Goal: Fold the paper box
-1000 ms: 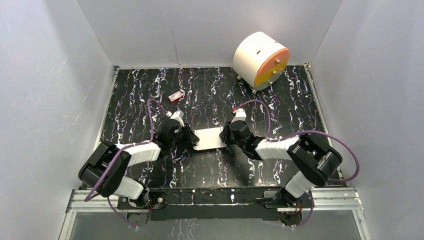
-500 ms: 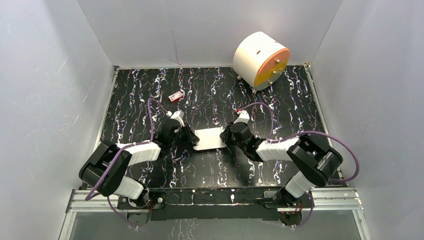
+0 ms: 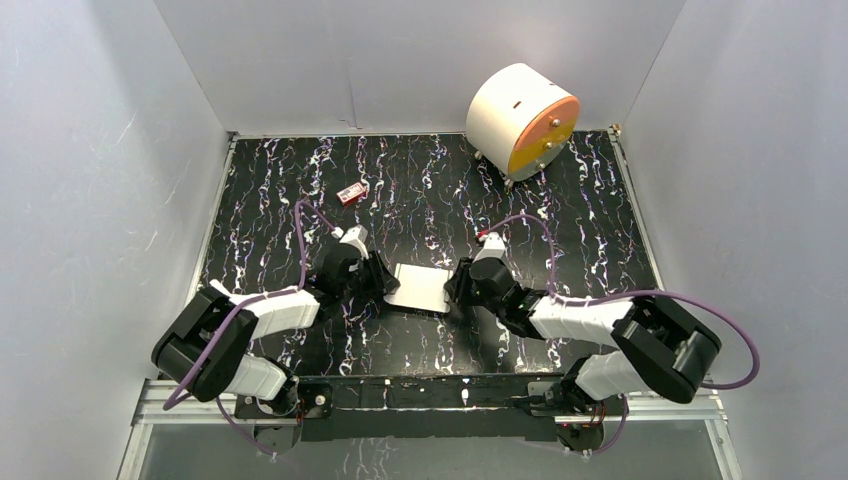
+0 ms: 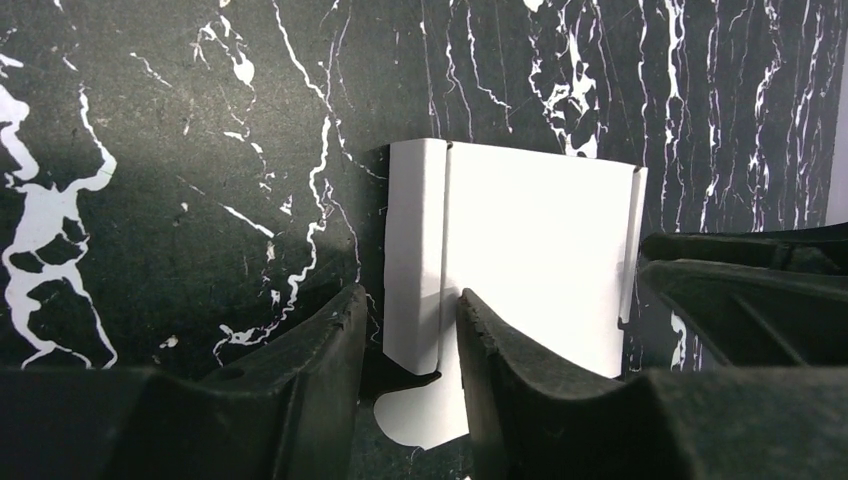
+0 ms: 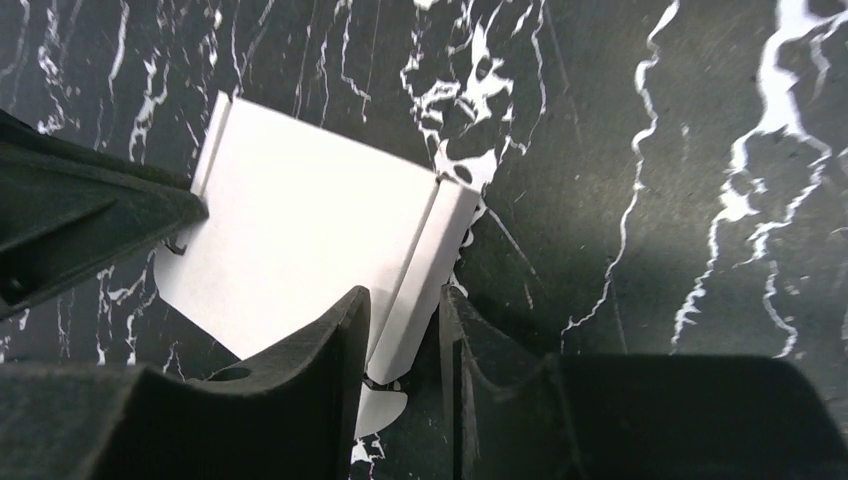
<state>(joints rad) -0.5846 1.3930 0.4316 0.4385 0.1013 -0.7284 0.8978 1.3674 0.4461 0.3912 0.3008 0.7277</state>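
The paper box point(image 3: 420, 287) lies flat mid-table as a white sheet with a narrow flap raised along each side. My left gripper point(image 3: 383, 282) is at its left edge. In the left wrist view the left flap point(image 4: 415, 250) stands between the fingers of the left gripper point(image 4: 410, 300), with a gap on either side. My right gripper point(image 3: 455, 287) is at the right edge. Seen from the right wrist, the right flap point(image 5: 425, 270) runs between the fingers of the right gripper point(image 5: 405, 295), which stand slightly apart from it. Both grippers are open.
A big white cylinder with an orange face point(image 3: 522, 120) stands at the back right. A tiny red item point(image 3: 351, 193) lies at the back left. Grey walls close in three sides of the table.
Both grippers have opened wider around the flaps. The right arm's elbow has swung right and nearer. The sheet has turned slightly and sits a little nearer.
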